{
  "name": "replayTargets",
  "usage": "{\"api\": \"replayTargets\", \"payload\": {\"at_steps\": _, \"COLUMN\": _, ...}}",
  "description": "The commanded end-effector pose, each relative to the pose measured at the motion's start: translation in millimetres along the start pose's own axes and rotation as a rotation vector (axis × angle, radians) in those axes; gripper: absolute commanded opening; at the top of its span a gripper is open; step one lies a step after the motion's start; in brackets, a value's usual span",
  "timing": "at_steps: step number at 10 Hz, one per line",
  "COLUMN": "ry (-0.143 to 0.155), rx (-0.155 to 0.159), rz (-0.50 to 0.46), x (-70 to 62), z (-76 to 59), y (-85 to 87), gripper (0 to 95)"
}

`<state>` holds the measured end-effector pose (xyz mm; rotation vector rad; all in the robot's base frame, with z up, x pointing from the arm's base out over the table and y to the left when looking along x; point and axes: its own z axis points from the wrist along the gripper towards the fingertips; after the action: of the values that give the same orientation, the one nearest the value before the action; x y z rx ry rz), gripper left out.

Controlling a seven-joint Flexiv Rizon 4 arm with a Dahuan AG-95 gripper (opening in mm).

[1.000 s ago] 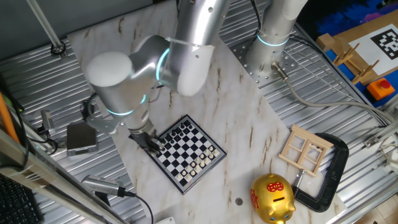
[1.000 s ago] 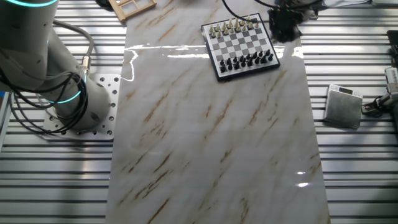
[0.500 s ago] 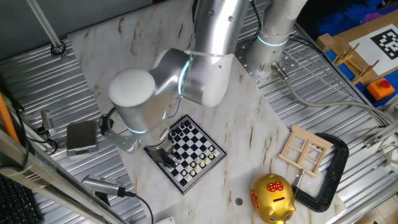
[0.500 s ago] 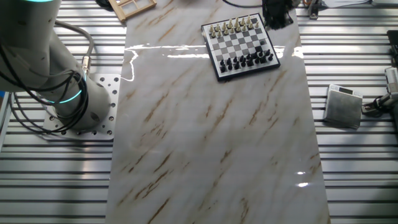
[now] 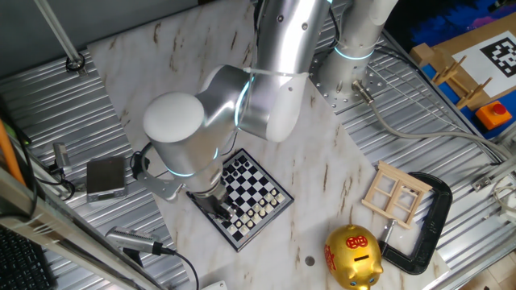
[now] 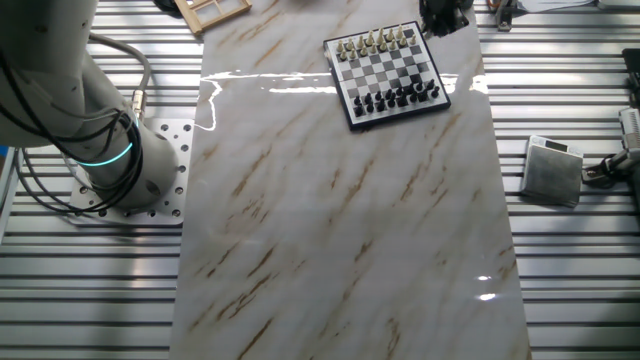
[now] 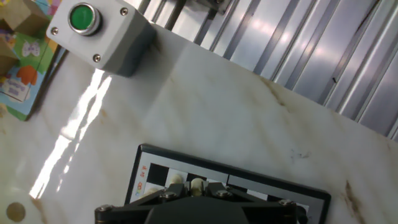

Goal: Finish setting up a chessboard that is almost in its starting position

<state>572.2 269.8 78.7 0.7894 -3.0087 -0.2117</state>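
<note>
The chessboard (image 5: 250,197) is a small checkered board with a dark frame on the marble slab. It also shows in the other fixed view (image 6: 385,68), with pale pieces in its far rows and dark pieces in its near rows. My gripper (image 5: 219,208) hangs over the board's pale-piece end, at the top edge of the other fixed view (image 6: 440,18). In the hand view the gripper (image 7: 198,190) is shut on a pale chess piece (image 7: 198,185), just above the board's edge (image 7: 249,178). Another pale piece stands just to its left.
A grey box with a green button (image 7: 93,34) sits beyond the board, also seen in one fixed view (image 5: 105,177). A gold piggy bank (image 5: 352,256), a pale wooden window frame (image 5: 395,193) and a black clamp (image 5: 431,217) lie to the right. The arm's base (image 6: 110,150) stands at the upper right.
My gripper has moved along the board's side from the dark-piece end to the pale-piece end. In the last half second it has barely shifted.
</note>
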Motion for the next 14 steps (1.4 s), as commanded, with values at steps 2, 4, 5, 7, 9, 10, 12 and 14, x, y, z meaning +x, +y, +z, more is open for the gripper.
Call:
{"api": "replayTargets", "payload": {"at_steps": 2, "ry": 0.013, "rx": 0.014, "rz": -0.032, "x": -0.7, "z": 0.3, "y": -0.7, "gripper": 0.0}}
{"api": "replayTargets", "payload": {"at_steps": 4, "ry": 0.006, "rx": 0.006, "rz": -0.076, "x": -0.7, "z": 0.3, "y": -0.7, "gripper": 0.0}}
{"api": "replayTargets", "payload": {"at_steps": 5, "ry": 0.006, "rx": 0.006, "rz": -0.098, "x": -0.7, "z": 0.3, "y": -0.7, "gripper": 0.0}}
{"api": "replayTargets", "payload": {"at_steps": 7, "ry": 0.006, "rx": 0.005, "rz": -0.109, "x": -0.7, "z": 0.3, "y": -0.7, "gripper": 0.0}}
{"api": "replayTargets", "payload": {"at_steps": 9, "ry": 0.0, "rx": 0.004, "rz": -0.104, "x": -2.0, "z": -2.6, "y": 4.0, "gripper": 0.0}}
{"api": "replayTargets", "payload": {"at_steps": 10, "ry": 0.001, "rx": 0.004, "rz": -0.094, "x": -5.4, "z": -2.9, "y": 8.5, "gripper": 0.0}}
{"api": "replayTargets", "payload": {"at_steps": 12, "ry": 0.002, "rx": 0.009, "rz": -0.067, "x": -11.1, "z": 1.8, "y": 21.4, "gripper": 0.0}}
{"api": "replayTargets", "payload": {"at_steps": 14, "ry": 0.001, "rx": 0.011, "rz": -0.046, "x": -11.4, "z": 10.2, "y": 33.2, "gripper": 0.0}}
